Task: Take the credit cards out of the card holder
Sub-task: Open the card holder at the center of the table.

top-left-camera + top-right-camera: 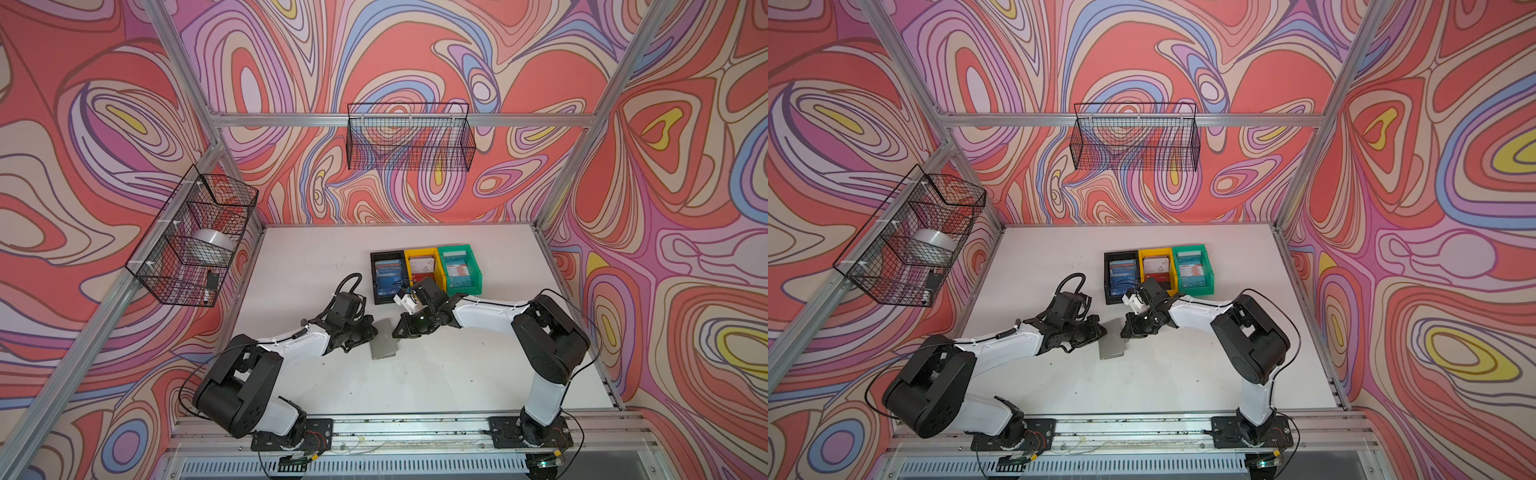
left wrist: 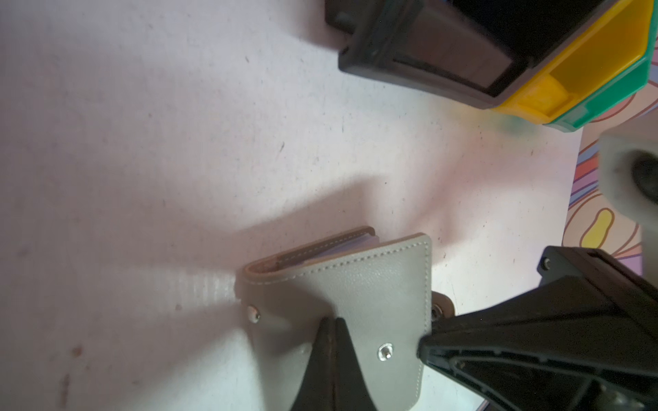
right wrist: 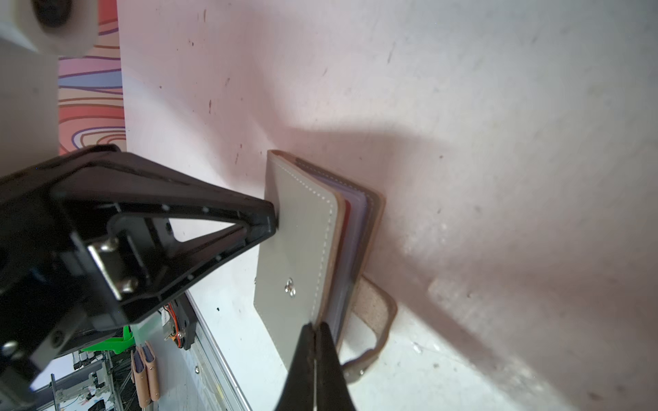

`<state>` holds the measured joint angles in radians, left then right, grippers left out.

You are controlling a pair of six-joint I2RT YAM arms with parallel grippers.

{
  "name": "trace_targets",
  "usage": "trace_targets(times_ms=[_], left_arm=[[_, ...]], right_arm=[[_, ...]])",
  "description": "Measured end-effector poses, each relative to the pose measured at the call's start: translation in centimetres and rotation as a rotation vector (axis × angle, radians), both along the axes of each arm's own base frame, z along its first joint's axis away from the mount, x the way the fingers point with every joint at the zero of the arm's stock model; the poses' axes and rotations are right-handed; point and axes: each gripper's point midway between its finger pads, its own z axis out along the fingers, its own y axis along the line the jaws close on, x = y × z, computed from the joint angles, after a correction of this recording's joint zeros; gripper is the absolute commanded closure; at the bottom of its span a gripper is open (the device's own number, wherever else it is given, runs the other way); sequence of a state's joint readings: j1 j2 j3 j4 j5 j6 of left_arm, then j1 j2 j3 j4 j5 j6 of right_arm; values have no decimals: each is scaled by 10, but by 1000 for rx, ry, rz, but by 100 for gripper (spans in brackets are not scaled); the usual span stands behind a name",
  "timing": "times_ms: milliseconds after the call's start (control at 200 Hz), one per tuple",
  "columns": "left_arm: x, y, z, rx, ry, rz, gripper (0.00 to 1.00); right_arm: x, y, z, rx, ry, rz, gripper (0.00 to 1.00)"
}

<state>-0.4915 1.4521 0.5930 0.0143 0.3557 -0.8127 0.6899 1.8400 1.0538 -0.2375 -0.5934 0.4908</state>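
Observation:
The grey card holder [image 1: 384, 345] [image 1: 1113, 345] lies closed on the white table between my two grippers. My left gripper [image 1: 375, 331] [image 2: 333, 320] is shut, and its tips press down on the cover [image 2: 356, 281] near the spine side. My right gripper [image 1: 397, 330] [image 3: 315, 323] is shut on the free stitched edge of the cover [image 3: 299, 231], with one finger over it and one under. The cover stands slightly off the sleeves. A red credit card edge [image 3: 347, 210] and purple-tinted sleeves show in that gap. The snap tab [image 3: 382, 313] hangs loose.
A black bin [image 1: 376, 286], a yellow bin [image 1: 420, 252] and a green bin [image 1: 475, 266] stand in a row just behind the grippers, each with cards inside. Wire baskets hang on the left wall [image 1: 187, 237] and the back wall [image 1: 409, 137].

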Motion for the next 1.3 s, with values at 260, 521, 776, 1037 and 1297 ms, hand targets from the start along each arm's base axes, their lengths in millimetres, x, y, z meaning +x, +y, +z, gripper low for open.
trace_targets(times_ms=[260, 521, 776, 1037, 1297], left_arm=[[-6, 5, 0, 24, 18, -3, 100], [2, 13, 46, 59, -74, 3, 100], [-11, 39, 35, 133, -23, 49, 100], [-30, 54, 3, 188, 83, 68, 100], [-27, 73, 14, 202, 55, 129, 100]], right_arm=[[-1, 3, 3, 21, 3, 10, 100], [2, 10, 14, 53, -5, 24, 100], [2, 27, 33, 90, -36, 64, 100], [-2, 49, 38, 104, -43, 114, 100], [-3, 66, 30, 100, -33, 146, 100]])
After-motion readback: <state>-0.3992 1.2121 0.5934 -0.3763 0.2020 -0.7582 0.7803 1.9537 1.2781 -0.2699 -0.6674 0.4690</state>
